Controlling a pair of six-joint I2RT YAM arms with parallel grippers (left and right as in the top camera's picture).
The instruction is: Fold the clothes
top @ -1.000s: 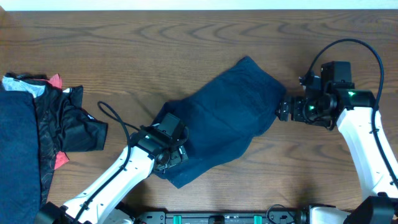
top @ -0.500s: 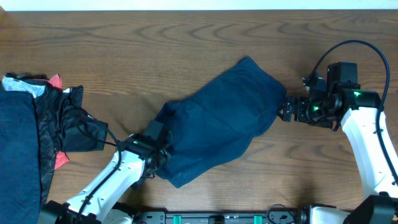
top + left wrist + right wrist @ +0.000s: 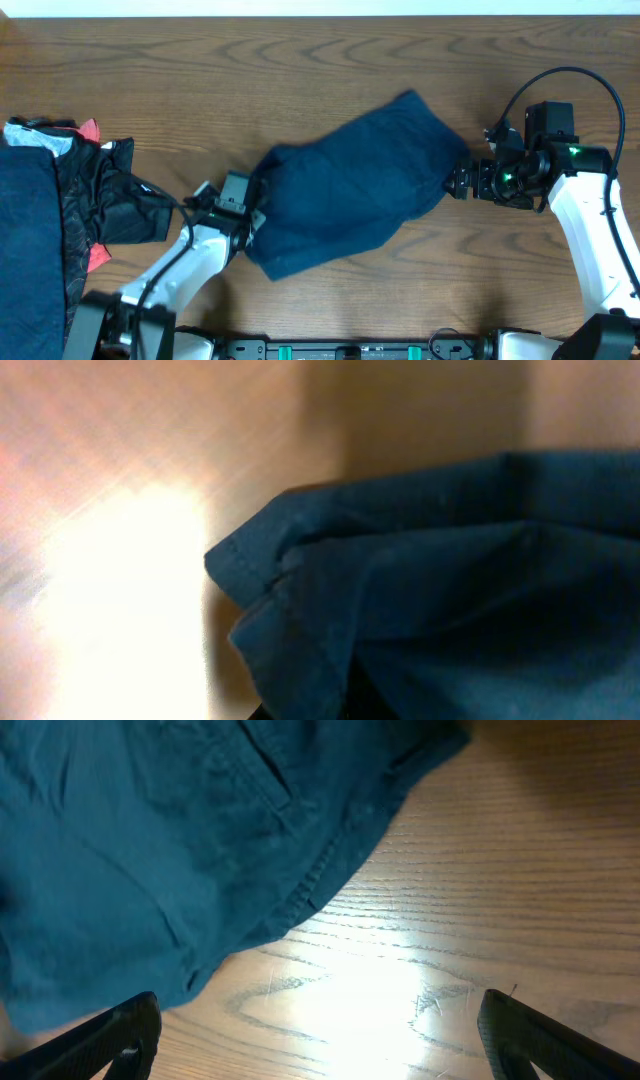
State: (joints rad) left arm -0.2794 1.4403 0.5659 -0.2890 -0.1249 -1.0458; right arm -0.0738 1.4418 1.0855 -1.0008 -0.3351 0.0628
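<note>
Mid-scene: plain dark navy blue fabric garment point(image 3: 350, 190) — rumpled, lying diagonally, its left end bunched and doubled over. Left edge: heap of navy, black mesh and red-trimmed clothes point(image 3: 60, 200) — crumpled.

In the blurred left wrist view the navy garment point(image 3: 450, 590) hides the jaws of the left gripper point(image 3: 250, 213), and the overhead's left edge crops the clothes pile point(image 3: 40, 230).
</note>
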